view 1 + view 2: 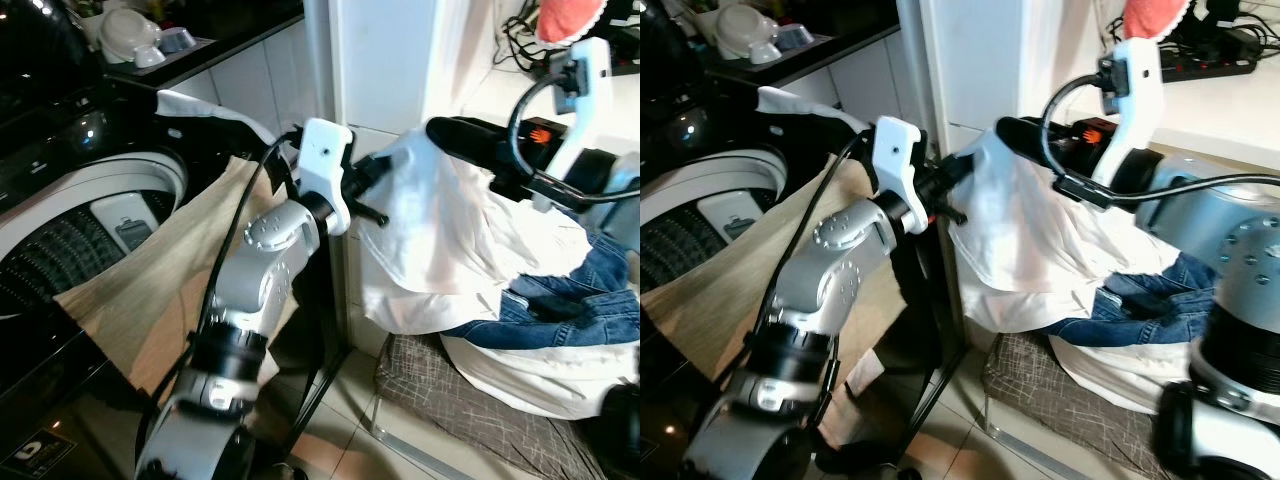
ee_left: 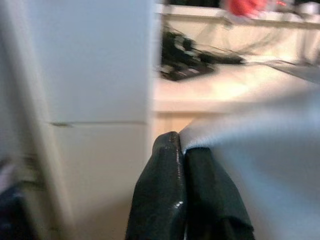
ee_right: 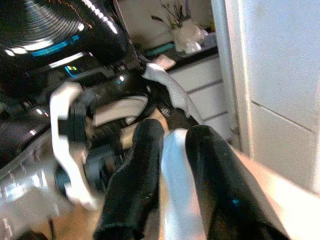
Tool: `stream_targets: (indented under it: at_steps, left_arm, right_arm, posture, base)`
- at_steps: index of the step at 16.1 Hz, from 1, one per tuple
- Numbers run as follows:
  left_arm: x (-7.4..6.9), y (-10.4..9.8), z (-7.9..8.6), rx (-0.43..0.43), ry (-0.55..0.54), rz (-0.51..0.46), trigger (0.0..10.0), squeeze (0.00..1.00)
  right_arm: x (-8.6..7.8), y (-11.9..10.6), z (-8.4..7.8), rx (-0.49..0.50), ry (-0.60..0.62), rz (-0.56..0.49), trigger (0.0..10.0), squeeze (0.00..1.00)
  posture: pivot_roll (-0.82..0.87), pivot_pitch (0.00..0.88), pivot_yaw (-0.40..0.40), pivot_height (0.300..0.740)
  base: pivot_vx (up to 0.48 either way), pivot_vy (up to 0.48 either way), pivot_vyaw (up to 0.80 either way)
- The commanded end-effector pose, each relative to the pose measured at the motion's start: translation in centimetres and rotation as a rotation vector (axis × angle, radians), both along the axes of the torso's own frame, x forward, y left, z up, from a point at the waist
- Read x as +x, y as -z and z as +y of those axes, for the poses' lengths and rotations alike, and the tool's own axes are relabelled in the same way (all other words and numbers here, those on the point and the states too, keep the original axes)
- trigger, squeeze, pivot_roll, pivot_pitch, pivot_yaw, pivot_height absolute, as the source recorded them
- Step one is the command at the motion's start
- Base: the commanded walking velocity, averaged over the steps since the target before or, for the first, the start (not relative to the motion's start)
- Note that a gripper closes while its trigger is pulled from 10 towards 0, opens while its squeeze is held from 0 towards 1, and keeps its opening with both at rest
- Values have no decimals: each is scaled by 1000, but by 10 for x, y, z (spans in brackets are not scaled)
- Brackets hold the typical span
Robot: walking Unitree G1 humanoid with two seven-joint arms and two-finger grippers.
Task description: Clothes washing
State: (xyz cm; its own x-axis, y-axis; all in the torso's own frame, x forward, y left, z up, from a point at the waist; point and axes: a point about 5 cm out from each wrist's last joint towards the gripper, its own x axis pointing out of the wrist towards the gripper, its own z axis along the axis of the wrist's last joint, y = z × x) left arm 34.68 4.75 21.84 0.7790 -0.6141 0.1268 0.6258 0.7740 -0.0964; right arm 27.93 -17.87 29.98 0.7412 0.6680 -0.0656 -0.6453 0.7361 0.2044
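Note:
A white garment (image 1: 440,240) hangs in the air between my two grippers, in front of a white cabinet. My left gripper (image 1: 378,190) is shut on its left edge; in the left wrist view the black fingers (image 2: 165,200) press together on the white cloth (image 2: 270,165). Higher up and to the right, my right gripper (image 1: 435,130) is shut on the garment's top, and white cloth (image 3: 175,190) shows between its fingers (image 3: 135,170). To the left stands the washing machine (image 1: 90,200), its drum open. Blue jeans (image 1: 580,300) lie on a pile at the right.
A beige cloth (image 1: 160,290) drapes over the washer's front edge under my left arm. The pile of jeans and white laundry rests on a grey checked cover (image 1: 450,395). Bowls (image 1: 130,35) sit on the dark counter behind. Cables and a power strip (image 1: 1210,50) lie on the right counter.

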Motion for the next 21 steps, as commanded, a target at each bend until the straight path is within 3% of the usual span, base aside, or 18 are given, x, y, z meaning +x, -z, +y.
stream_targets:
  at_steps: [1, 5, 6, 8, 9, 10, 11, 12, 13, 14, 16, 17, 18, 19, 21]
  left_arm:
    - [8, -10, 13, -21, -63, -26, 0, 0]
    - [18, -30, 39, -25, -136, -78, 0, 0]
    - [20, -42, 54, -6, -178, -122, 0, 0]
    - [28, -63, 78, 77, -299, -199, 0, 0]
    - [44, -89, 125, 233, -588, -245, 0, 0]
    - [49, -110, 159, 328, -795, -280, 0, 0]
    - [46, -131, 189, 475, -1005, -343, 0, 0]
    - [36, -163, 216, 691, -1251, -474, 0, 0]
    - [29, -177, 225, 745, -1359, -529, 0, 0]
    - [12, -209, 238, 784, -1545, -666, 0, 0]
    - [0, -236, 244, 843, -1673, -793, 0, 0]
    - [11, -224, 244, 869, -1622, -738, 0, 0]
    - [28, -196, 243, 878, -1518, -588, 0, 0]
    - [32, -187, 243, 886, -1497, -550, 0, 0]
    - [51, -112, 244, 894, -1323, -198, 39, 0]
  right_arm:
    - [-7, -3, -1, -46, -18, -41, 10000, 0]
    - [-20, 2, -15, -147, -19, -54, 10000, 0]
    - [-18, 9, -28, -198, 64, -18, 10000, 0]
    - [-18, 14, -32, -217, 91, 1, 10000, 0]
    - [-19, 18, -30, -224, 78, 2, 10000, 0]
    - [-18, 20, -27, -225, 71, 4, 10000, 0]
    - [-17, 21, -25, -227, 70, 5, 10000, 0]
    - [-15, 22, -23, -231, 66, 3, 10000, 0]
    - [-14, 22, -22, -231, 64, 2, 10000, 0]
    - [-13, 23, -19, -229, 61, -3, 10000, 0]
    - [-12, 24, -12, -224, 42, -11, 10000, 0]
    - [-12, 26, -10, -224, 36, -10, 10000, 0]
    - [-11, 29, -8, -227, 29, -4, 10000, 0]
    - [-11, 30, -7, -228, 27, -2, 10000, 0]
    - [-11, 37, 2, -228, -2, 22, 10000, 0]
  posture:
    - [-102, 0, 115, 740]
    - [-102, 0, 122, 740]
    - [-107, 0, 128, 740]
    - [-106, 0, 126, 740]
    - [-103, 0, 126, 740]
    - [-97, 0, 123, 740]
    - [-93, 0, 118, 740]
    - [-91, 0, 116, 740]
    - [-91, 0, 116, 740]
    - [-91, 0, 115, 740]
    - [-89, 0, 116, 740]
    - [-89, 0, 116, 740]
    - [-88, 0, 115, 740]
    - [-88, 0, 115, 740]
    - [-94, 0, 118, 740]
  base:
    - [0, 0, 0]
    - [0, 0, 0]
    - [0, 0, 0]
    - [0, 0, 0]
    - [0, 0, 0]
    - [0, 0, 0]
    - [0, 0, 0]
    - [0, 0, 0]
    - [0, 0, 0]
    - [0, 0, 0]
    - [0, 0, 0]
    - [0, 0, 0]
    - [0, 0, 0]
    - [0, 0, 0]
    - [0, 0, 0]
